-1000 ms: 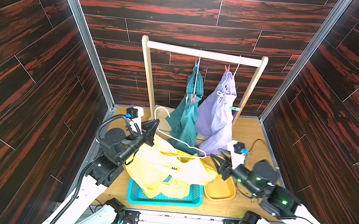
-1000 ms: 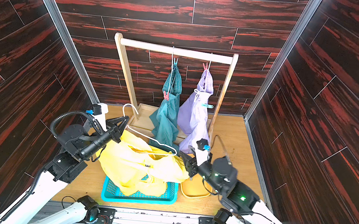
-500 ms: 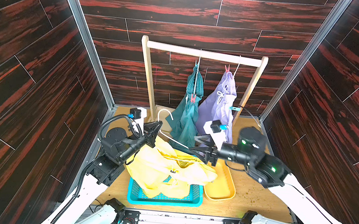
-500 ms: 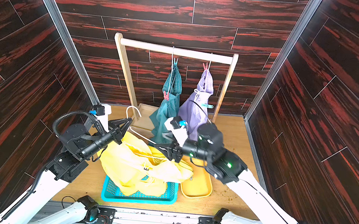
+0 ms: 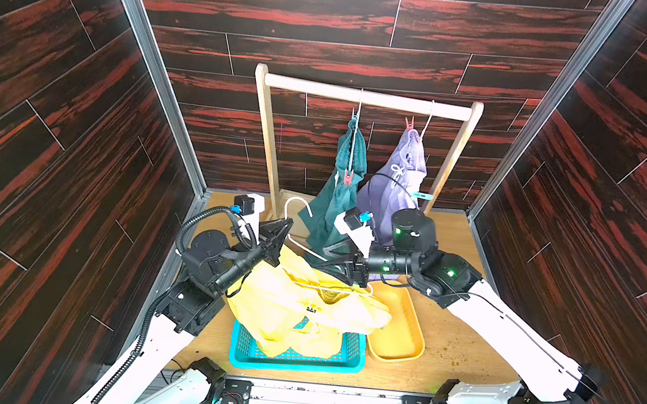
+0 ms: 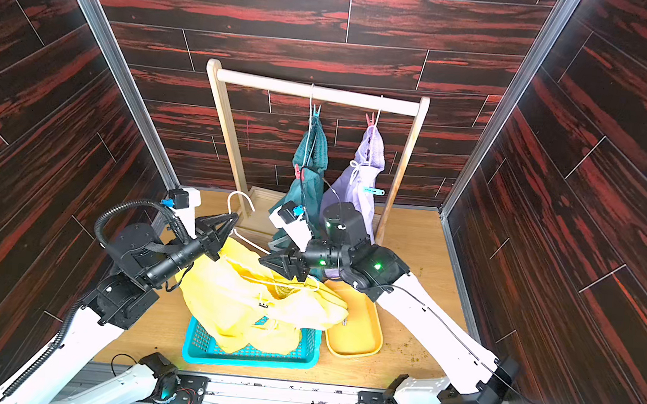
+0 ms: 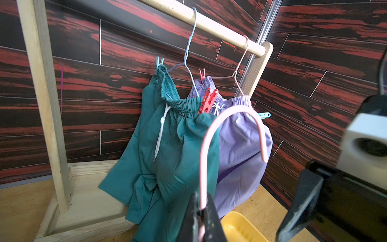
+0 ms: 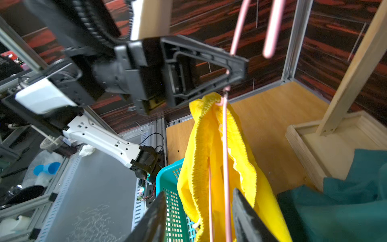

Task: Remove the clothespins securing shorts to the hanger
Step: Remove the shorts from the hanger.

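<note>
Now | left gripper [image 7: 201,209] pinches pink hanger [image 7: 209,134] neck | right gripper [image 8: 199,197] jaws apart, straddling its wire and limp yellow shorts [image 5: 283,308] draping into basket [image 5: 294,364] | visible clothespins [image 7: 207,101] clip green shorts [image 7: 167,146], lavender shorts [image 7: 240,146] on rack [image 7: 209,23]; light, springy, likely squeeze tails

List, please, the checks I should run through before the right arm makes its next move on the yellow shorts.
1. Left gripper shut on the pink hanger: ok.
2. Right gripper open, fingers either side of the hanger's wire: ok.
3. Clothespin on the yellow shorts located: cannot tell; none shows in any view.
4. The yellow shorts hang over the turquoise basket: ok.
5. Right arm clear of the green shorts hanging behind it: cannot tell.
</note>
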Controlling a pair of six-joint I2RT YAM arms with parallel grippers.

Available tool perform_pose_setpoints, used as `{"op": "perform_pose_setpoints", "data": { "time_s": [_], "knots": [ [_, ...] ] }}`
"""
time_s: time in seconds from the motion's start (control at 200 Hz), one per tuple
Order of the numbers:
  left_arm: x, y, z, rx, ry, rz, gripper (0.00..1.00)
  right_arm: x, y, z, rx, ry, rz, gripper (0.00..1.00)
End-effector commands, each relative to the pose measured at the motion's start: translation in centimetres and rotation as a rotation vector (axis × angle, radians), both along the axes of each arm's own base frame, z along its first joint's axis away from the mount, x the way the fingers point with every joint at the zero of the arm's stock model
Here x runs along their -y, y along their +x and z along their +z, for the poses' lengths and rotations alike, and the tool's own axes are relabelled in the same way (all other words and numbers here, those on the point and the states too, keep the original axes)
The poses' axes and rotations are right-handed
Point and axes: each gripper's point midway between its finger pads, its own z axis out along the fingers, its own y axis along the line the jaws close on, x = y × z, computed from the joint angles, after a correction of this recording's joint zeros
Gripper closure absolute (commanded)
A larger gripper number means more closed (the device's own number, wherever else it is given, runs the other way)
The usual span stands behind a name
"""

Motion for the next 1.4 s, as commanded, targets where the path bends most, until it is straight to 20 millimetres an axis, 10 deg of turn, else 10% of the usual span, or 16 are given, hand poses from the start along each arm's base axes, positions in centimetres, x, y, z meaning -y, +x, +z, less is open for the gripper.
{"op": "perform_pose_setpoints", "data": {
  "time_s": [0.0, 0.471, 0.676, 0.977, 1.398],
  "knots": [
    [-0.4, -0.7, 2.6, 0.091, -0.020, 0.001, 1.00, -0.2, 1.1, -0.9, 0.017, -0.019, -0.035, 0.51],
    [-0.5, -0.6, 2.7, 0.094, -0.025, 0.010, 1.00, -1.1, 1.7, -3.4, -0.027, -0.042, -0.032, 0.55],
    [-0.5, -0.5, 2.7, 0.090, -0.031, 0.013, 1.00, -1.4, 1.2, -3.8, -0.051, -0.026, 0.000, 1.00],
    [-2.3, -0.2, 0.3, -0.011, 0.029, 0.114, 0.22, -0.7, 0.7, -5.3, -0.052, -0.029, -0.009, 1.00],
    [-13.4, -4.7, -6.5, -0.314, 0.097, 0.597, 0.17, -0.5, 0.6, -7.3, -0.056, 0.022, -0.034, 1.00]
  ]
}}
